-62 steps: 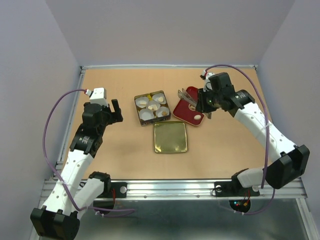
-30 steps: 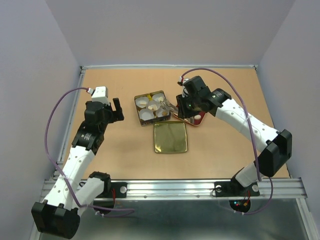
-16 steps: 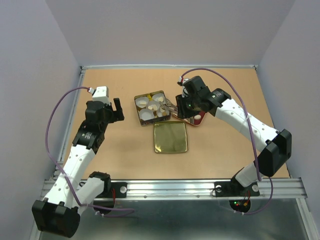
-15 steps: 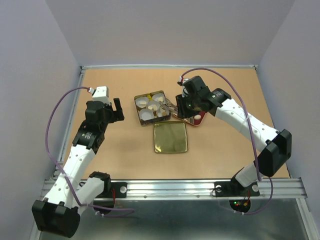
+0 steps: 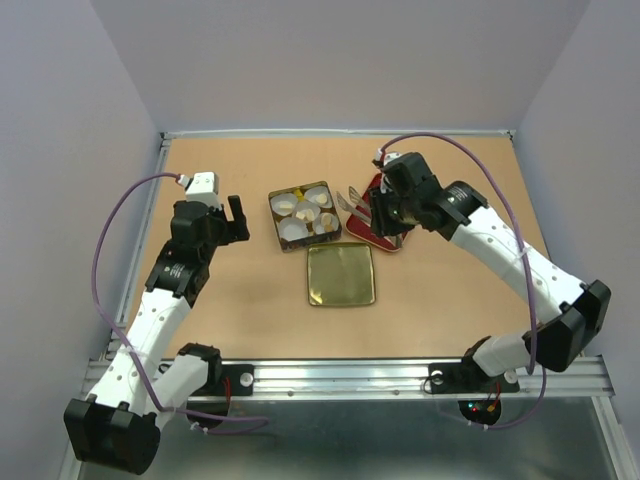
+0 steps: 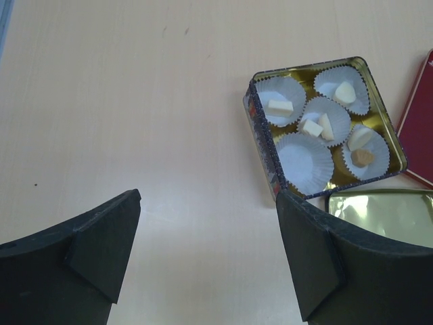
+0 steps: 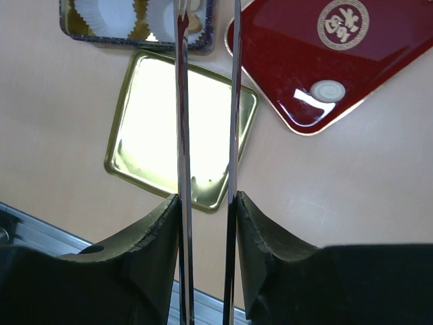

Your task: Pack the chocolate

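Right gripper (image 7: 206, 203), clamped on tongs (image 7: 181, 122), has backed off the tin (image 6: 262, 149) toward the tray (image 7: 270, 61); left gripper (image 6: 206, 203) gapes wide, empty.

Tips of tongs (image 7: 181, 108) ran off top edge of right wrist view, tin (image 7: 101, 38) cropped there too, red tray (image 7: 298, 74) cut at upper right, gold lid (image 6: 385, 213) cropped lower right in left wrist view, chocolate (image 5: 306, 211) too small to count from above
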Robot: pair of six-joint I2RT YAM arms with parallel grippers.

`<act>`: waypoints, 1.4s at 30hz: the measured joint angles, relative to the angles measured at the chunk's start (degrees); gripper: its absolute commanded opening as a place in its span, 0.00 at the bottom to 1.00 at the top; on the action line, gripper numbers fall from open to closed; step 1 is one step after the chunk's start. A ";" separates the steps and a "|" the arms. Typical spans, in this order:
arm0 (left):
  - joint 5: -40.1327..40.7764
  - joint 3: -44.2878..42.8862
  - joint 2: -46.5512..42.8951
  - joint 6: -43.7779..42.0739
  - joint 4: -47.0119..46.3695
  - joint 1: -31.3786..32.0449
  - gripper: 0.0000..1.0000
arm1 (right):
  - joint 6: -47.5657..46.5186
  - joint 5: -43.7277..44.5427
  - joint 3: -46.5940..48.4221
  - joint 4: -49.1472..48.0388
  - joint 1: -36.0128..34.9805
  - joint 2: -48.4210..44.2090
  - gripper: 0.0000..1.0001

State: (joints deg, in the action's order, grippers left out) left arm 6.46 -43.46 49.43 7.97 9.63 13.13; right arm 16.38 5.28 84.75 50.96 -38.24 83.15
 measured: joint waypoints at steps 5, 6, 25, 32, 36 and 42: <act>-0.48 0.00 0.00 0.02 -0.02 0.00 0.93 | 1.46 4.24 -3.91 3.63 0.59 -6.64 0.42; -0.57 0.00 0.00 0.02 -0.07 0.00 0.93 | 1.70 4.48 -4.44 4.07 0.70 -7.28 0.42; -2.19 0.02 0.70 0.02 -0.85 0.00 0.93 | 5.84 11.04 -15.37 9.09 4.15 -10.64 0.43; -2.10 1.14 -0.96 0.02 -0.79 0.00 0.93 | 4.33 10.54 -15.37 6.78 5.92 -7.85 0.44; -1.90 1.36 -0.96 0.02 -0.79 0.00 0.93 | 3.89 9.33 -15.37 5.40 6.10 -6.73 0.45; -1.88 1.38 -0.96 0.02 -0.79 0.00 0.93 | 3.72 8.07 -15.61 4.07 6.49 -6.71 0.45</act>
State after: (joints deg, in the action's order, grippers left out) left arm 4.58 -42.09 48.47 7.99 8.84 13.13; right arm 20.10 13.34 69.14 55.02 -31.75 76.44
